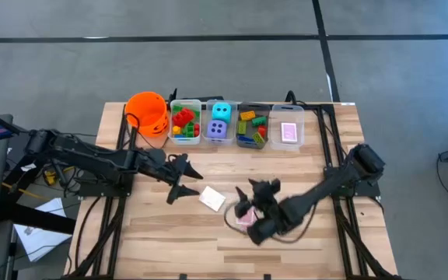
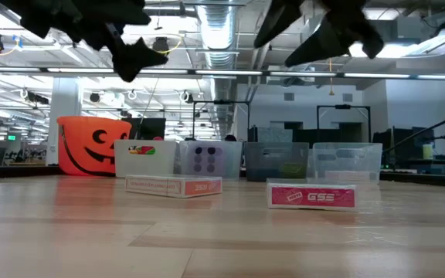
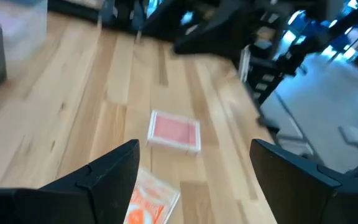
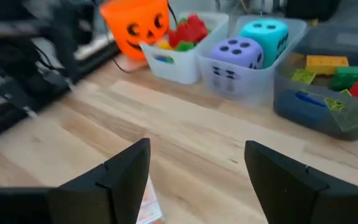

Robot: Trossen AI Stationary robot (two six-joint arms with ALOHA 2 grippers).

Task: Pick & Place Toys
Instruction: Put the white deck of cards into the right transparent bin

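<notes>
Two card packs flat on table (image 1: 154,241): white-backed pack (image 1: 212,199) near left gripper (image 1: 179,180), pink pack (image 1: 245,219) under right gripper (image 1: 249,204). Both grippers raised, fingers spread wide, holding nothing. Four clear bins (image 1: 208,141) at far edge: bricks (image 1: 183,122), two dice (image 1: 220,120), more bricks (image 1: 251,127), pink cards (image 1: 288,133). Orange bucket (image 1: 148,112) beside.

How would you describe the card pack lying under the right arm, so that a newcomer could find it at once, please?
Start at the row of clear bins along the table's far edge, then come forward to the bare wood in front of them. Two flat card packs lie there; this one, the pink pack, sits under the right gripper. Its neighbour, the white-and-orange pack, lies nearer the left gripper.
</notes>
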